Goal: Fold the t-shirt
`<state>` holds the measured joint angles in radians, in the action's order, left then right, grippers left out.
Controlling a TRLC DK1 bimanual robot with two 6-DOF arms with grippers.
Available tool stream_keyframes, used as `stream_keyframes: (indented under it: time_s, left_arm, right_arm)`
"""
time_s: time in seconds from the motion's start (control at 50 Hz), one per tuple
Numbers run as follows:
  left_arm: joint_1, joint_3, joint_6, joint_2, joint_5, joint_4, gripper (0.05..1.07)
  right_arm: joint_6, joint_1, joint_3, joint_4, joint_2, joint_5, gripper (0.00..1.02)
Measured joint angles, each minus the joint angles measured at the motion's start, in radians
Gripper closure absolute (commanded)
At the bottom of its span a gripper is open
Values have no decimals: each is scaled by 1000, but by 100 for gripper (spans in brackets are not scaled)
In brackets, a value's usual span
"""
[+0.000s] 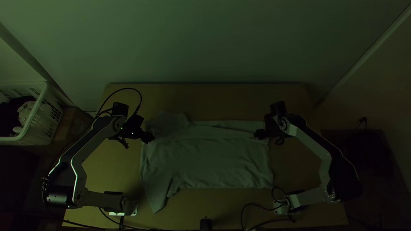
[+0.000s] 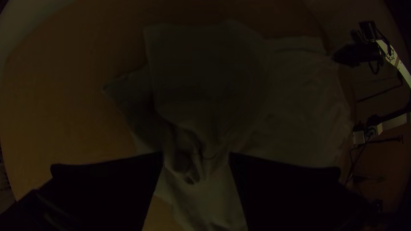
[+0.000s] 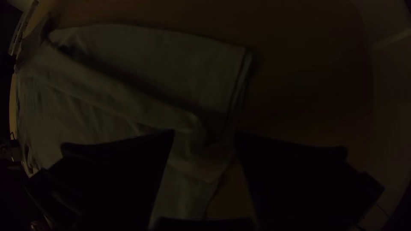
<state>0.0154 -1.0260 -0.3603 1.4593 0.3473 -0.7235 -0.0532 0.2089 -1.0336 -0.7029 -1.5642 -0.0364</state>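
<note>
In the top view my left gripper (image 1: pixel 148 137) is at the left end of the grey t-shirt (image 1: pixel 209 160), and my right gripper (image 1: pixel 259 134) is at its right end, near the far edge. The shirt lies sideways, with a strip along its far side folded over and a sleeve pointing to the near left. Wrinkled cloth bunches at the far left. In the left wrist view the left gripper (image 2: pixel 196 159) stands open over creased shirt fabric (image 2: pixel 205 72). The right gripper (image 3: pixel 205 139), open in the right wrist view, has a raised fold of the shirt (image 3: pixel 167 55) between its fingers.
The wooden table (image 1: pixel 239 100) shows bare along its far side and at both ends. A white basket (image 1: pixel 43 107) holding dark and light cloth stands off the table's left side. Cables lie at the near edge, around a small black object (image 1: pixel 206 224).
</note>
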Motion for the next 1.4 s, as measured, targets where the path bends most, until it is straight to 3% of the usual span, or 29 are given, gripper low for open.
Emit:
stream_keyframes:
  time_s: [0.24,0.48,0.9,1.14,1.4]
  left_arm:
    - [23,0,-47,-90,-6,-136,10]
    - [101,46,-198,-233,-35,-277,10]
    - [162,197,-456,-372,-175,-346,10]
    - [279,232,-478,-422,-195,-368,10]
    - [422,296,-465,-430,-229,-367,10]
  right_arm:
    - [-12,21,2,-154,142,-14,4]
    - [-60,146,145,-287,274,-18,4]
    - [-116,278,283,-332,309,-18,5]
    - [-116,380,283,-335,308,-18,5]
    - [-116,409,283,-365,297,-18,5]
